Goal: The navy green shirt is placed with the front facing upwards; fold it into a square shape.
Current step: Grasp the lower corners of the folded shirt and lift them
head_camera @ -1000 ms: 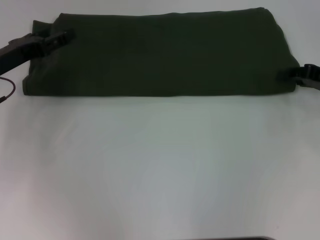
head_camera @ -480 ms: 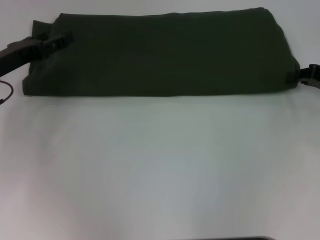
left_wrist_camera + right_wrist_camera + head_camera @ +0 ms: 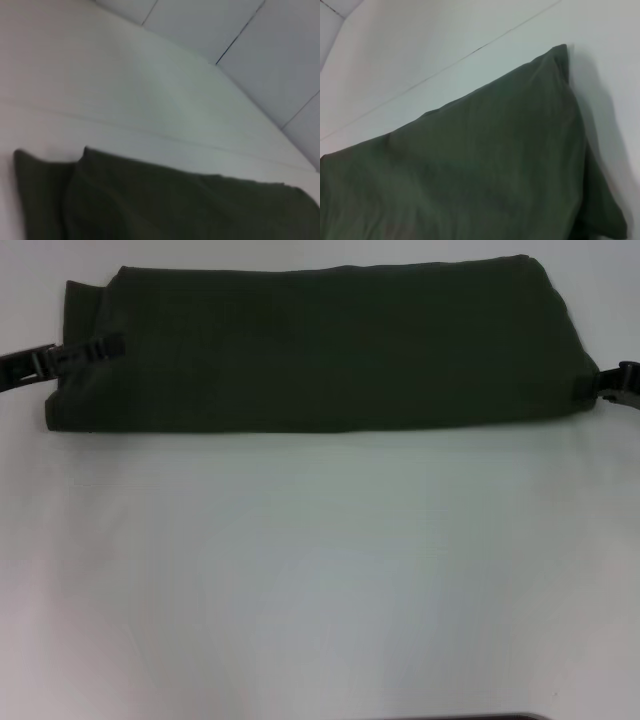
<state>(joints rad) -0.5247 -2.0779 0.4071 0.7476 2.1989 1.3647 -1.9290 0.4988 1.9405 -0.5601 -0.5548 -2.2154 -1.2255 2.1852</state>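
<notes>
The navy green shirt (image 3: pixel 320 350) lies folded into a long flat band across the far part of the white table, plain side up, with no letters or collar showing. My left gripper (image 3: pixel 105 344) lies over the band's left end, close to the cloth. My right gripper (image 3: pixel 598 386) is at the band's right end, by its near corner. The left wrist view shows the shirt's layered left end (image 3: pixel 175 205) and the right wrist view shows its right end (image 3: pixel 470 170). Neither wrist view shows a gripper.
The white table (image 3: pixel 320 570) stretches wide and bare in front of the shirt. A dark edge (image 3: pixel 470 717) shows at the very front. Pale wall panels (image 3: pixel 250 40) stand beyond the table's far side.
My left gripper has slid left and a little toward the front over the shirt's left end, and most of its arm has left the view. My right gripper has shifted slightly right. The shirt has stayed put.
</notes>
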